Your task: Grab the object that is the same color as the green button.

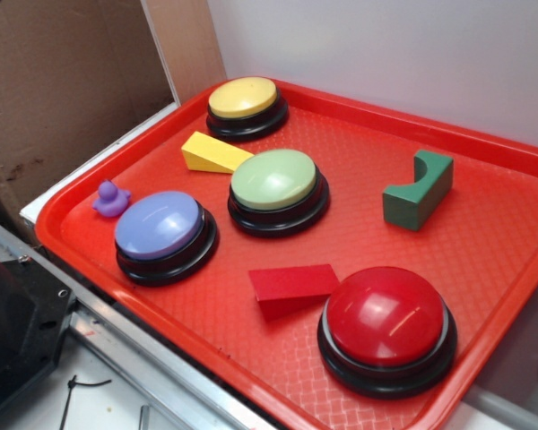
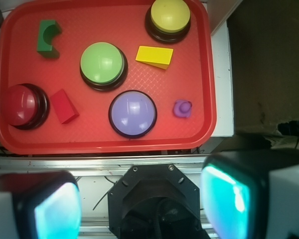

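Exterior view: we see a red tray (image 1: 484, 296) w/ four dome buttons, each paired w/ a small item of matching color, likely laid out so color is the only cue. The green button (image 1: 274, 179) sits mid-tray. Yellow button (image 1: 243, 97) is at the far end w/ a yellow wedge (image 1: 212, 154) just beside it; purple button (image 1: 159, 224) has a purple duck (image 1: 110, 198) near it at the tray's edge; red button (image 1: 385, 315) touches or nearly touches a red wedge (image 1: 290, 287). The object (image 1: 419, 190), a dark green block w/ curved notch facing sideways, stands alone toward the far right side, well apart from the green button, w/ bare tray on all sides, so approach looks unobstructed. No arm in this view.

Wrist view: we look down from high above, off the tray's near edge. The object (image 2: 48, 37) lies in the top-left corner, green button (image 2: 102, 62) between it and the purple button (image 2: 133, 112). Gripper (image 2: 144, 199): the two fingers (image 2: 50, 209) frame the bottom corners, spread wide apart, nothing between them. We judge it on the move, wide open; nothing grasped yet.
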`<state>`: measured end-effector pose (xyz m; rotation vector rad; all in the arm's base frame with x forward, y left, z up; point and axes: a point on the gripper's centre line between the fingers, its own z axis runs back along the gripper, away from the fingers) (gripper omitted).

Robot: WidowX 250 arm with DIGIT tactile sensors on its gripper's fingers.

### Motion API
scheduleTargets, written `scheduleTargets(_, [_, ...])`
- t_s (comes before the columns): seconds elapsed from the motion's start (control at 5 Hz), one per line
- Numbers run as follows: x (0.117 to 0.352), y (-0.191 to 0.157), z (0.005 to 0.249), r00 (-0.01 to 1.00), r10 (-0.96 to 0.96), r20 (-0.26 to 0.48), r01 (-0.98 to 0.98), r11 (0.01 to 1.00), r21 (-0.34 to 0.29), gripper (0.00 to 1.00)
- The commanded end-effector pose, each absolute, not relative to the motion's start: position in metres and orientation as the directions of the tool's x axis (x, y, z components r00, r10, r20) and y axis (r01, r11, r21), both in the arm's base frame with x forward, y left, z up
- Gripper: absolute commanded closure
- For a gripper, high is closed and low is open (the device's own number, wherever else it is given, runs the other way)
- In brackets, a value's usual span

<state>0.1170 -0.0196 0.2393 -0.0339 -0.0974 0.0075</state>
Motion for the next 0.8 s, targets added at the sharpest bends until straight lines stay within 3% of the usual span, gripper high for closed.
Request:
scheduleTargets(0.0, [0.215,0.052,0.26,0.983,0.141,0.119,-0.144,0.989,0.022,0.0])
scheduleTargets(0.2, [0.266,0.027,0.267,0.989,0.101,0.112,-0.1,0.995,-0.022,0.0])
scheduleTargets(0.4, [0.277,-0.027,0.284,0.997,0.007,0.079,-0.001,0.997,-0.08,0.0])
scheduleTargets(0.6, [0.27,-0.078,0.292,0.992,-0.094,0.088,0.101,0.991,-0.084,0.0])
